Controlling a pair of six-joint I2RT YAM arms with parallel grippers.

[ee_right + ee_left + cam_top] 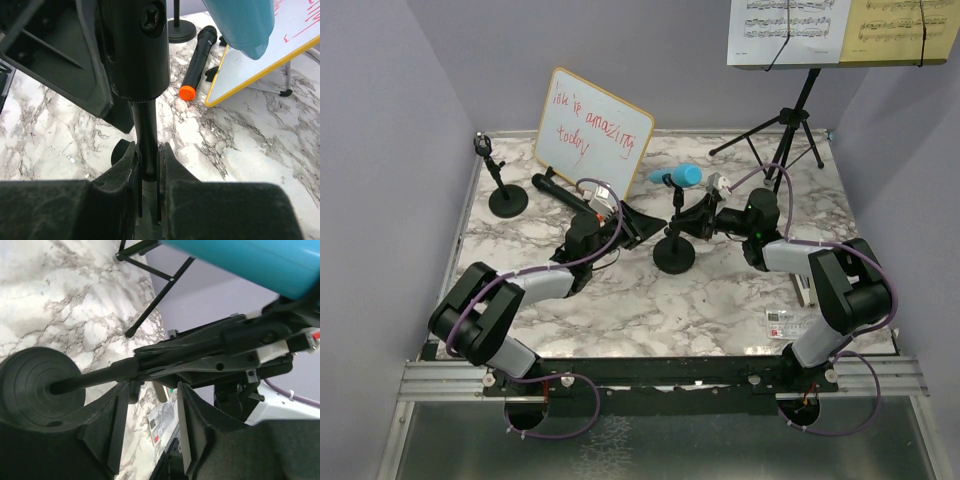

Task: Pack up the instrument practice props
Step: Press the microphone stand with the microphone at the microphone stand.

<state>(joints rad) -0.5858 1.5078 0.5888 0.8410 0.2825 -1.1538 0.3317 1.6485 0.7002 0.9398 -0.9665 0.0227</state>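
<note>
On your table [650,310]: two mic holders [508,198] [673,255], two microphones [678,176] [560,190]; right claw [147,165] clamps one stem [146,135]; left claw [150,407] spread apart nearby.

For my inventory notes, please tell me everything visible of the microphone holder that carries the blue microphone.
The microphone holder is black: a ribbed round base standing on the marble table, a thin upright stem and a top clip carrying the blue microphone. The right end effector is shut on the stem; the left end effector is open near the base.
</note>
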